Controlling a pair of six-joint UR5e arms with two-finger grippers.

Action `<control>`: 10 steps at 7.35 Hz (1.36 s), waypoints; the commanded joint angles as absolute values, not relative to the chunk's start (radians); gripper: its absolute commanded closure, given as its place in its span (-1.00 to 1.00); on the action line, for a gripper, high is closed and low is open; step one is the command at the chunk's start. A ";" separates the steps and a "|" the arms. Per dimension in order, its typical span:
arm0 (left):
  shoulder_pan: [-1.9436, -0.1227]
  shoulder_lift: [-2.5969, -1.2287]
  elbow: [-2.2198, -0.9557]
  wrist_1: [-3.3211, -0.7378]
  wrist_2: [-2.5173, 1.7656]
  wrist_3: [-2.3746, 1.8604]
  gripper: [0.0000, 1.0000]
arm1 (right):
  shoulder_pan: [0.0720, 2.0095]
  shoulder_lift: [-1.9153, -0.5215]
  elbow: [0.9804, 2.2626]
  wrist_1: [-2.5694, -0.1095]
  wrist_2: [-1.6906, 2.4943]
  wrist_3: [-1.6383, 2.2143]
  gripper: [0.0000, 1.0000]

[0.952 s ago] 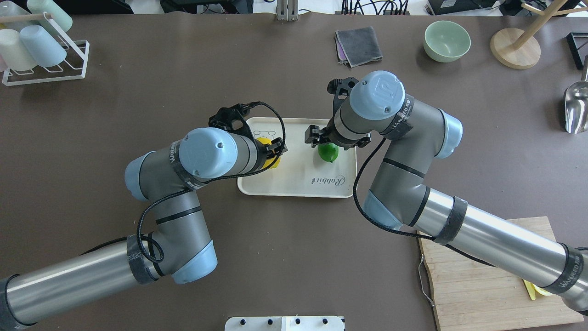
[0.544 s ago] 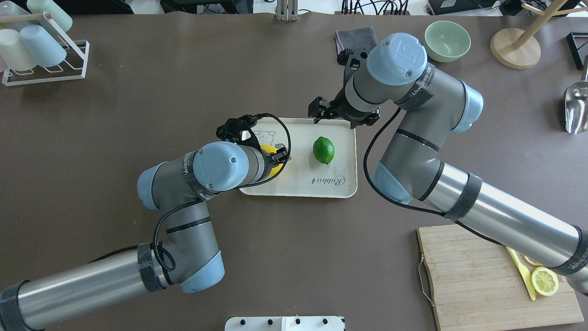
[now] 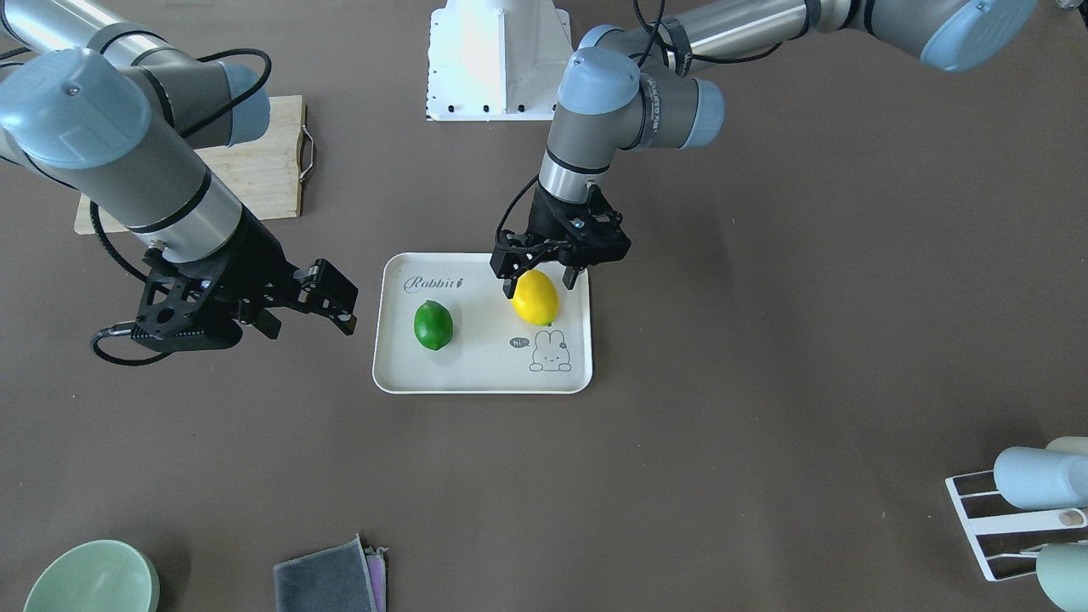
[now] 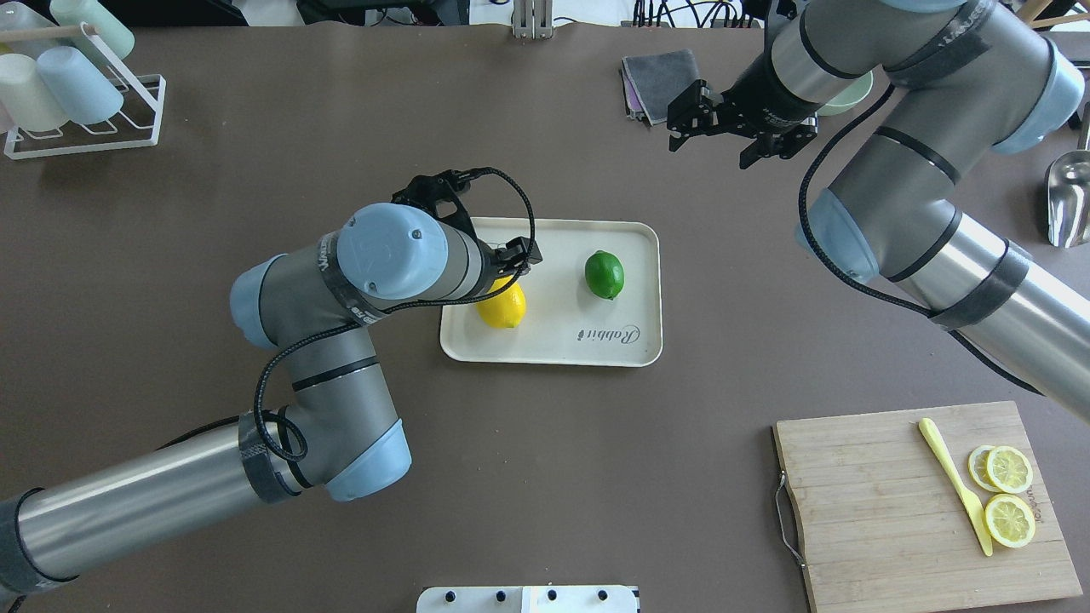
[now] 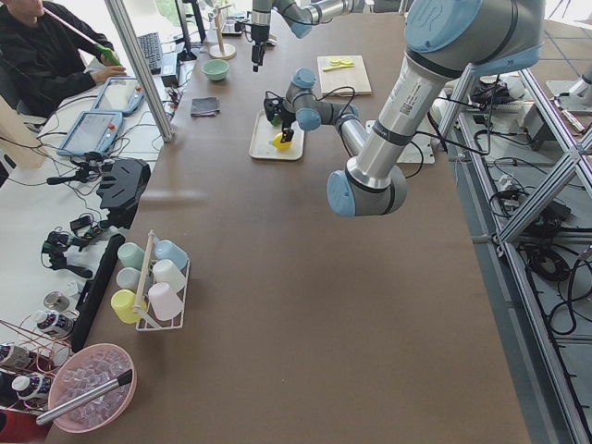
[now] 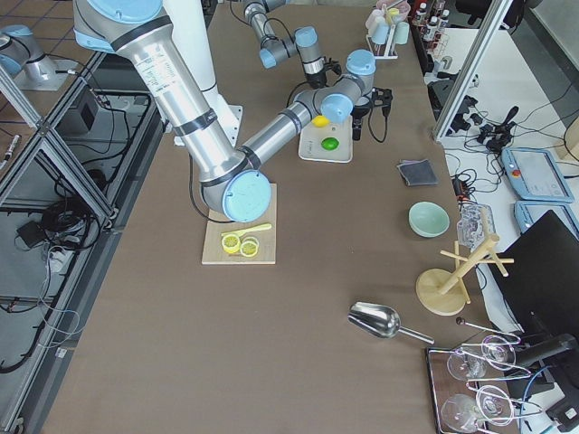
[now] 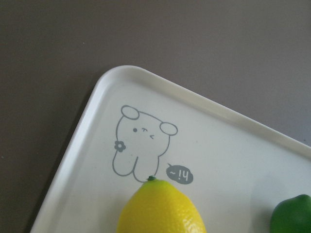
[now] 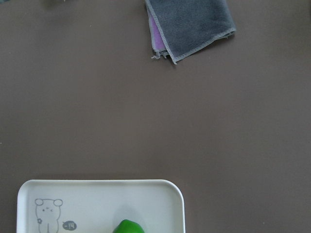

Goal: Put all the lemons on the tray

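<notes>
Brown worktop (image 4: pixel 255 213), two arms and a sorting job that looks all but finished: both whole fruits lie inside the white rim of the beige tray (image 3: pixel 476 381). The yellow lemon (image 3: pixel 535 297) sits just beside the bunny drawing and the green lemon (image 3: pixel 433 325) next to the "Rabbit" script. The two are apart from each other and neither overhangs the edge. Judged from that, the placing itself appears done, and what seems left is only for the arms to clear away.

Left gripper (image 3: pixel 541 279) hangs directly over the yellow lemon, jaws apart and flanking the end of the fruit nearest the robot's base. Whether either one brushes the peel cannot be told, though the left wrist camera shows the lemon lying on the tray floor with nothing pressed against its visible part. Right gripper (image 3: pixel 342 304) hovers off the tray on the green lemon's side, jaws spread and holding nothing.

Thin lemon slices (image 4: pixel 1009 498) on the wooden cutting board (image 4: pixel 877 528) at the robot's right are not part of the count.
</notes>
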State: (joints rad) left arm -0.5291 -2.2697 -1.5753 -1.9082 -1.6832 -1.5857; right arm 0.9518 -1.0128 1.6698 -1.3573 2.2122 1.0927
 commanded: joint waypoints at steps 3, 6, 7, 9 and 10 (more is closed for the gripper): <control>-0.710 -2.089 -1.802 -1.803 -1.762 -1.216 -0.96 | 1.174 -1.375 1.798 -1.347 2.307 0.655 -1.00; -0.918 -1.892 -1.833 -1.877 -1.793 -0.937 -0.96 | 1.261 -1.509 1.790 -1.321 2.251 0.612 -1.00; -1.002 -1.809 -1.839 -1.884 -1.834 -0.758 -0.96 | 1.261 -1.534 1.743 -1.321 2.206 0.609 -1.00; -1.135 -1.734 -1.798 -1.885 -1.891 -0.553 -0.96 | 1.340 -1.565 1.685 -1.328 2.221 0.372 -1.00; -1.181 -1.695 -1.780 -1.882 -1.951 -0.499 -0.96 | 1.386 -1.581 1.637 -1.330 2.262 0.228 -1.00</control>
State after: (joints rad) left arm -1.1165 -1.7466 -1.8034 -1.8829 -1.8962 -0.5846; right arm 1.3274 -1.5615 1.6911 -1.3256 2.2261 0.4088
